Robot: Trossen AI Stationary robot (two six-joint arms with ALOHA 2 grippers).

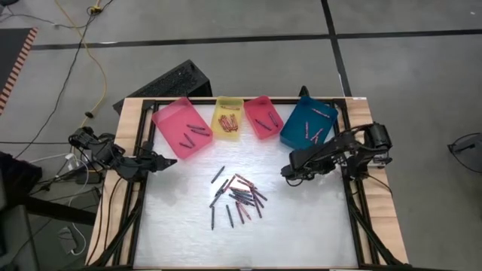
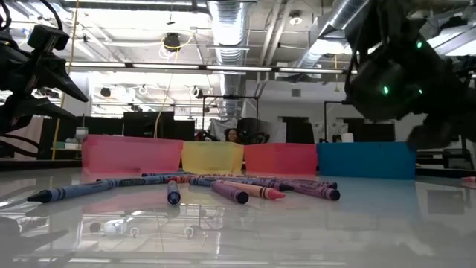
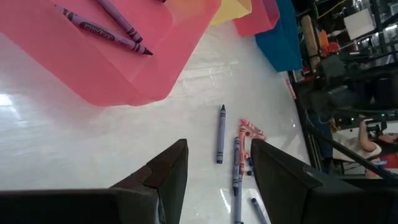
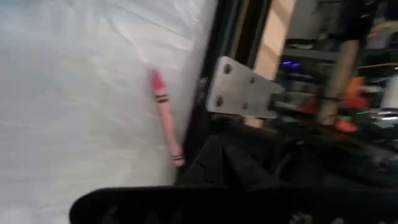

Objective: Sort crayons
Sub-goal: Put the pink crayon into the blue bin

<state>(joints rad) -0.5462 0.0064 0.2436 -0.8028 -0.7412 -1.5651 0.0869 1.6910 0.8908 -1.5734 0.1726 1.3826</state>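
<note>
Crayons lie mid-worktop; left claw hangs spread, right claw pressed together, empty.

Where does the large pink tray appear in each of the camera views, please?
High view: the pink tray sits leftmost in the row of trays at the table's far edge, beside the yellow tray.
Low view: it is the pink wall at the left of the row, again next to the yellow tray.
Left wrist view: it fills the upper left, holding purple crayons.
Right wrist view: not in it.
</note>
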